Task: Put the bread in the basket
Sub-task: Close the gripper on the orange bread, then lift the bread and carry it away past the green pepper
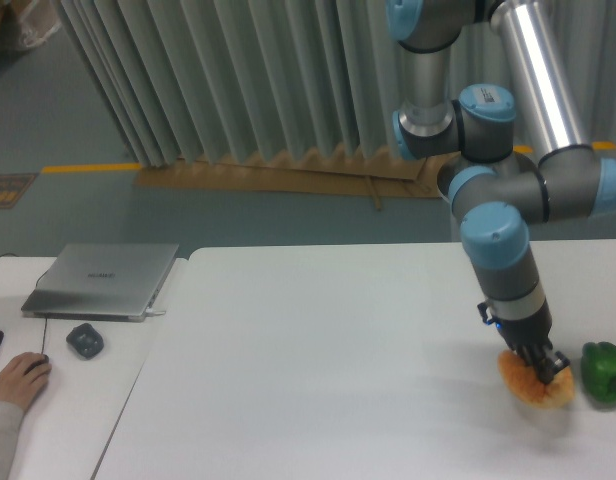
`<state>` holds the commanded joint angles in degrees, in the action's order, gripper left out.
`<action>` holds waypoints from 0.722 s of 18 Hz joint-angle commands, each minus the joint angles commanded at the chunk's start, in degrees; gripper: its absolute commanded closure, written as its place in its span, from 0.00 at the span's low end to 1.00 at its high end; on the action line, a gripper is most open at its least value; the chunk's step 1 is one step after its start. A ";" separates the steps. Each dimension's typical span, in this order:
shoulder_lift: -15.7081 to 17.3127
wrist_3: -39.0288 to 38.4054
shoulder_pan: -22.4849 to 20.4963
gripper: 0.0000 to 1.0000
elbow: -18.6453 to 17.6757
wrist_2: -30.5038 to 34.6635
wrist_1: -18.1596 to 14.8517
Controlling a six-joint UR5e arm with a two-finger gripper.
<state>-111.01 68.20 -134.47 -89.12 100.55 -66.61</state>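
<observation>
The bread (528,384), a golden-orange wedge with a browned crust, hangs just above the white table (318,370) at the right. My gripper (544,371) points down onto its top and is shut on it, with the dark fingers partly covering the upper edge. A faint shadow lies on the table below the bread. No basket shows in this view.
A green bell pepper (605,372) sits on the table just right of the bread. On the left desk lie a closed silver laptop (103,279), a small dark object (85,341) and a person's hand on a mouse (18,378).
</observation>
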 joint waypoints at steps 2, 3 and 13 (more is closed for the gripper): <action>2.89 3.50 -1.75 0.75 0.09 -0.61 -5.08; 4.03 6.05 -2.98 0.75 0.09 -2.88 -7.02; 7.12 22.15 -12.39 0.75 0.53 -7.91 -11.96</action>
<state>-103.89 90.34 -146.86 -88.59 92.64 -78.58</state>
